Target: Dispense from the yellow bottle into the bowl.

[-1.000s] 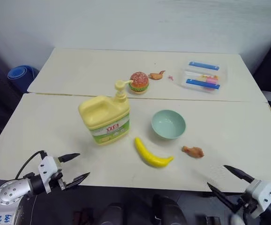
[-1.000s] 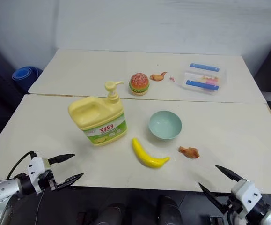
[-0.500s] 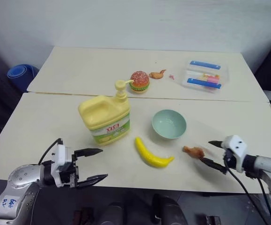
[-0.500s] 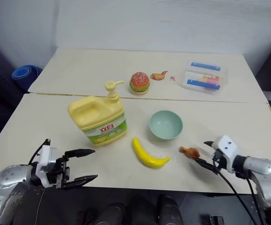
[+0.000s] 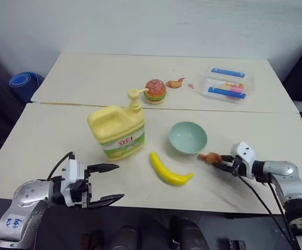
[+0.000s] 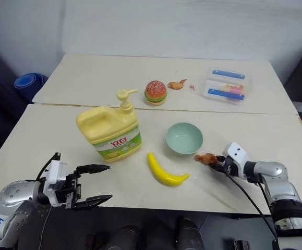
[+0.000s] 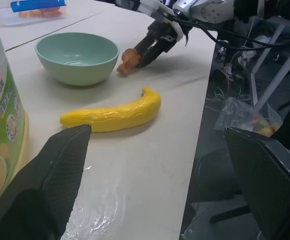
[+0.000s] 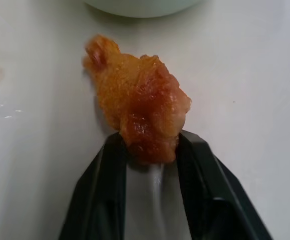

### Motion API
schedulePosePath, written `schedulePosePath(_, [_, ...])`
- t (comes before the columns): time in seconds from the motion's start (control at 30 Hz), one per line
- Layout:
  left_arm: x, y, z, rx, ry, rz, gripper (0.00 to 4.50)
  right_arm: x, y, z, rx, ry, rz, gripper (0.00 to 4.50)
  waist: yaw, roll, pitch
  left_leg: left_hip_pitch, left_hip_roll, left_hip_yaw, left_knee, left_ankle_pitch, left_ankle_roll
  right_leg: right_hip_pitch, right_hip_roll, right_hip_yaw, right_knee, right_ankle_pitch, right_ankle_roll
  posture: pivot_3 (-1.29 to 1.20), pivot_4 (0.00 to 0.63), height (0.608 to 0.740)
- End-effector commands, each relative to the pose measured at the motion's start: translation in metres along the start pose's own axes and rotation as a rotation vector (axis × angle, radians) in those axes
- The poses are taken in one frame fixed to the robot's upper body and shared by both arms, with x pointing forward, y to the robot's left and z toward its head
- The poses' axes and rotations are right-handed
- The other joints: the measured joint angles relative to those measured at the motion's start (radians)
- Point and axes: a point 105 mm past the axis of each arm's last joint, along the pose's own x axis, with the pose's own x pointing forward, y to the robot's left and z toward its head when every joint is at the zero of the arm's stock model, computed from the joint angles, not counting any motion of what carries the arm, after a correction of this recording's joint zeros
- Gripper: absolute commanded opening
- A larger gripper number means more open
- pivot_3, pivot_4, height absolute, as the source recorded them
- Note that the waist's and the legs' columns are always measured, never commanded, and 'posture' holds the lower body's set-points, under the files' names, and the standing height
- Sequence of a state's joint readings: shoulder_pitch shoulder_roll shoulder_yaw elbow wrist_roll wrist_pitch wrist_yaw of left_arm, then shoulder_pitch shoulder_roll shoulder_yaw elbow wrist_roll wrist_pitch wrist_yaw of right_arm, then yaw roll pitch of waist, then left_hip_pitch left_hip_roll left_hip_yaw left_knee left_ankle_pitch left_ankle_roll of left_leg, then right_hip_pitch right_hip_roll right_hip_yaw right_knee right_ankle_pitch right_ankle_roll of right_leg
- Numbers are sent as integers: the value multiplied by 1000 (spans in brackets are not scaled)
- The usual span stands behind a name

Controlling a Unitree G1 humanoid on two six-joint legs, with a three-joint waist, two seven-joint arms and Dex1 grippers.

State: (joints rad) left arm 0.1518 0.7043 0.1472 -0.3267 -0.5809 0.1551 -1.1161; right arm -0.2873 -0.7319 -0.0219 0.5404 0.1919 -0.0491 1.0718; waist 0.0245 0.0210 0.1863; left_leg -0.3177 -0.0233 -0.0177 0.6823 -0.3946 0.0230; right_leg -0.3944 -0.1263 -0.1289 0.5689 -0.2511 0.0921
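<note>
The yellow bottle [image 5: 117,130], a squat jug with a pump top and a green-white label, stands upright left of centre. The pale mint bowl [image 5: 188,137] sits to its right, with nothing in it. My left gripper [image 5: 117,181] hovers open at the table's front edge, below and in front of the bottle, holding nothing. My right gripper [image 5: 221,161] is shut on an orange-brown fried chicken piece [image 8: 137,107] just right of the bowl. In the right wrist view both fingers [image 8: 195,165] press the piece's near end.
A yellow banana [image 5: 170,171] lies in front of the bowl. At the back are a toy burger [image 5: 155,91], a small brown food piece [image 5: 174,83] and a clear box with blue strips [image 5: 227,83]. A seam [image 5: 62,105] joins the two tables.
My right gripper reached forward to the chicken piece and closed on it; the piece now sits nearer the bowl. My left gripper came up and inward a little, still open.
</note>
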Motion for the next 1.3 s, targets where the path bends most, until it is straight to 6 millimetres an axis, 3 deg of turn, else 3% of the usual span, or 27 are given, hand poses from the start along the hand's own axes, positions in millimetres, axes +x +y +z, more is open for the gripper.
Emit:
schedulePosePath(0.03, [2,0,3,29,2,-16,4500,-30,-16,7,-26,-40,-88,917,1,1,0,0,0,0,0,0,0,0,0,0,0,0,0,0,150,740])
schedulePosePath(0.27, [5,3,8,37,-34,-2,4500,-88,-44,-3,9,-9,-314,917,-3,2,1,0,0,1,0,0,0,0,0,1,0,0,1,0,150,740])
schedulePosePath(0.37, [12,3,13,36,-73,-8,4500,-120,-77,-35,77,125,-569,917,-4,2,1,0,0,1,0,0,0,0,0,1,0,0,1,0,150,740])
schedulePosePath(0.43, [14,3,12,38,-73,-14,4500,-121,-85,-40,123,112,-628,917,-4,2,1,1,0,2,0,0,0,0,0,1,0,1,0,0,150,740])
schedulePosePath(0.47, [15,3,12,38,-73,-15,4500,-118,-86,-41,135,104,-632,1477,-5,2,1,0,0,1,0,0,-1,0,0,1,0,1,0,0,150,740])
schedulePosePath(0.53, [15,4,11,37,-70,-17,4500,-113,-87,-39,133,79,-620,1874,-10,2,1,0,0,2,0,1,-1,0,1,1,0,1,0,0,150,740])
schedulePosePath(0.6, [15,5,10,36,-66,-18,4500,-110,-87,-38,125,80,-596,2616,-15,3,1,0,0,1,0,1,-1,0,1,1,0,1,0,0,150,740])
schedulePosePath(0.73, [11,8,9,31,-54,-15,4500,-121,-87,-19,59,51,-560,4018,-19,3,1,0,0,1,0,1,-1,0,1,1,0,1,0,0,150,740])
schedulePosePath(0.8, [6,9,6,27,-39,-9,4500,-122,-73,8,6,-12,-437,4453,-16,3,1,0,0,1,0,1,-1,0,1,1,0,1,0,0,150,740])
schedulePosePath(0.93, [-1,12,1,16,-22,7,4500,-108,-29,45,-27,-53,-189,4453,-6,6,1,0,1,1,0,1,-1,0,1,1,-1,1,0,0,150,740])
schedulePosePath(1.0, [-7,15,-4,7,-11,28,4500,-79,23,78,-21,-96,51,4453,-5,6,1,0,2,1,0,1,-1,0,1,1,-1,1,0,0,150,740])
schedulePosePath(1.07, [-12,16,-6,6,2,32,4500,-43,74,96,-20,-88,215,4453,-7,5,2,-1,5,1,0,0,-3,1,4,3,-1,1,-1,0,150,740])
schedulePosePath(1.17, [-14,18,-5,8,4,44,4500,-12,108,101,-32,-65,292,4453,1,1,0,0,10,0,0,-4,-10,0,9,2,-2,1,-4,0,150,740])
schedulePosePath(1.3, [-17,17,-6,13,21,47,4500,32,131,98,-15,-31,311,4453,12,-1,-1,-4,8,0,0,-2,-6,-6,9,2,-3,1,-4,0,150,740])
